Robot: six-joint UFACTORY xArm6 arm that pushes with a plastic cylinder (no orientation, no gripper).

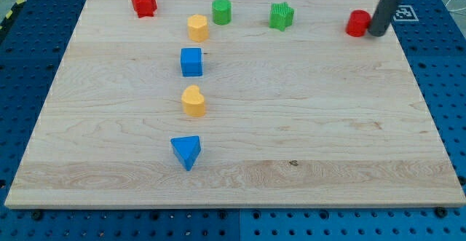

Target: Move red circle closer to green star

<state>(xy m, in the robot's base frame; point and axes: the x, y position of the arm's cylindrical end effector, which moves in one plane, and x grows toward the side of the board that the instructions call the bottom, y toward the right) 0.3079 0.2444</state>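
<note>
The wooden surface [240,124] filled most of the view, lying on a blue pegboard [29,15] with a small printed marker [402,12] at the view's top right. The dark rod came down from the top right, and my tip [378,33] rested against the right side of the red circle [357,23], touching it. As an end effector it was a plain rod with nothing to spread or pinch. The red circle sat near the surface's top right, well apart from the green star [281,15], which lay to its left along the same top band. Further left stood a green cylinder [221,11], a yellow hexagon-like block [197,28], and a red star-shaped block [144,3] near the top left corner. Below these, a blue cube [191,62], a yellow heart-shaped block [194,101] and a blue triangle [186,152] ran downward in a rough column.
</note>
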